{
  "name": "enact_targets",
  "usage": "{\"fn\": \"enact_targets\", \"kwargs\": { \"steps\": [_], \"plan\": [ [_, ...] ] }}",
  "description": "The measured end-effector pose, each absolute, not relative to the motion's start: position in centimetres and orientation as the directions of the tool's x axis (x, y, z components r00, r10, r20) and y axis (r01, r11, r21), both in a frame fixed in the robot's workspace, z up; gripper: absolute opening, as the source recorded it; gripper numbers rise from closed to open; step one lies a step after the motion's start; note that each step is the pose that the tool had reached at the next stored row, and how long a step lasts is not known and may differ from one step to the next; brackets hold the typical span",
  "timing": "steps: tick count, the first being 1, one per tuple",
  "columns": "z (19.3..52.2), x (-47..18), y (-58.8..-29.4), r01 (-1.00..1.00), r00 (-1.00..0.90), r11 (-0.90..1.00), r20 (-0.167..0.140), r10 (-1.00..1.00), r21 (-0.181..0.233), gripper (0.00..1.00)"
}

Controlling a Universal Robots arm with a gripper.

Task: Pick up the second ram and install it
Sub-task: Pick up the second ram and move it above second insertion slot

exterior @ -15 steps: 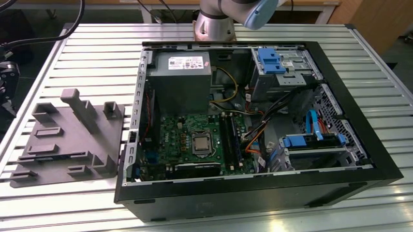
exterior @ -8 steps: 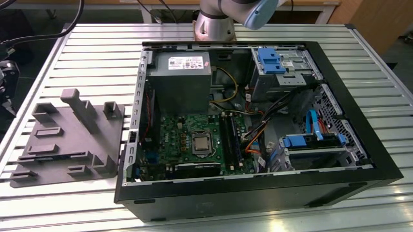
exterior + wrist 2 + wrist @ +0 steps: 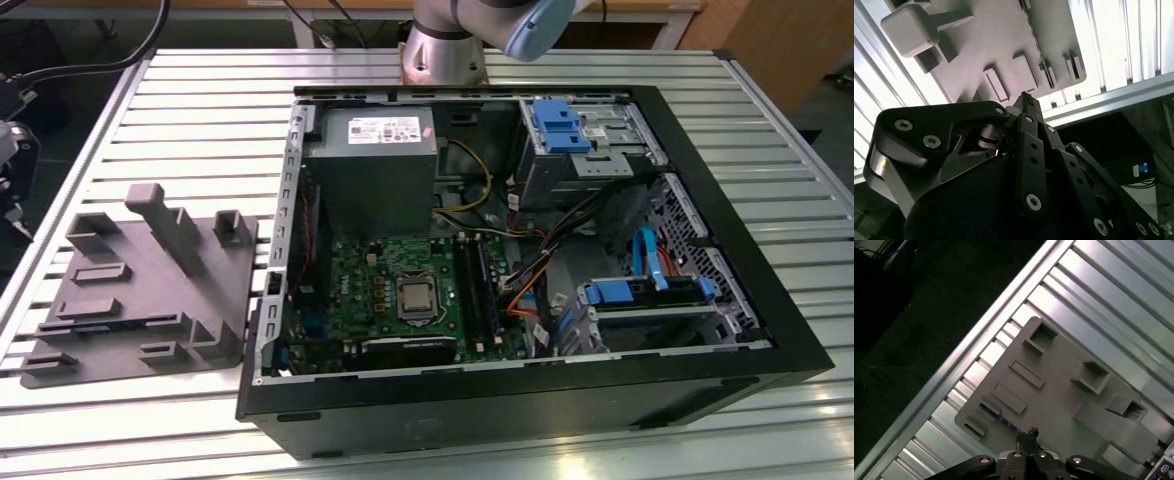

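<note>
Gripper (image 3: 1026, 101) was closed, fingertips pressed together into one narrow point. In both wrist views it hung over the grey tray (image 3: 1064, 395), above the tray end with the low rectangular blocks and thin slots. The tip wasn't touching the tray. Second ram (image 3: 990, 410), best read: a thin dark strip with a bluish glint, standing on edge in a tray slot near the tray's corner, close by the gripper tip in the first wrist view. It was seen edge-on, so no chips could be made out. The tray lay flat on the slatted aluminium table (image 3: 200, 90). Its tall block (image 3: 167, 225) stood upright on the side of the tray away from that slot, with smaller raised blocks around it. The open PC case (image 3: 787, 350) sat just beside the tray, on the exterior view's right of it, with its inside exposed. The motherboard (image 3: 387, 275) lay in the part of the case nearest the tray. The long black memory slots (image 3: 477, 285) ran along the board's edge away from the tray, and the grey power supply (image 3: 371, 170) sat next to the board. The arm (image 3: 447, 45) rose from the table well apart from the tray, behind the case in the exterior view.
</note>
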State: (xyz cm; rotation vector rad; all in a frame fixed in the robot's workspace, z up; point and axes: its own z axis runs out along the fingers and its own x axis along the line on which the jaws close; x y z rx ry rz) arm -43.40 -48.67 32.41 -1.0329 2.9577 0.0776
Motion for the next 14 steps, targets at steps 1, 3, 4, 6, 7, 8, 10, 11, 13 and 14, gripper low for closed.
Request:
{"fn": "enact_targets", "kwargs": {
  "steps": [1,3,4,6,7,8,10,11,13,14],
  "plan": [
    [32.41,-43.40,-48.67,-0.633,-0.774,0.773,-0.024,-0.633,0.044,0.11],
    [32.40,-43.40,-48.67,-0.652,-0.758,0.757,-0.024,-0.652,0.044,0.11],
    [32.40,-43.40,-48.67,-0.661,-0.750,0.749,-0.024,-0.661,0.044,0.11],
    [32.39,-43.40,-48.67,-0.683,-0.731,0.729,-0.024,-0.682,0.044,0.11],
    [32.39,-43.40,-48.67,-0.693,-0.721,0.719,-0.024,-0.693,0.044,0.11],
    [32.39,-43.40,-48.67,-0.704,-0.710,0.709,-0.024,-0.704,0.044,0.11],
    [32.39,-43.40,-48.67,-0.724,-0.690,0.688,-0.024,-0.724,0.044,0.11],
    [32.38,-43.40,-48.67,-0.734,-0.679,0.677,-0.024,-0.734,0.044,0.11],
    [32.38,-43.40,-48.67,-0.755,-0.655,0.654,-0.024,-0.755,0.044,0.11],
    [32.38,-43.40,-48.67,-0.766,-0.643,0.642,-0.024,-0.765,0.044,0.11]
  ]
}}
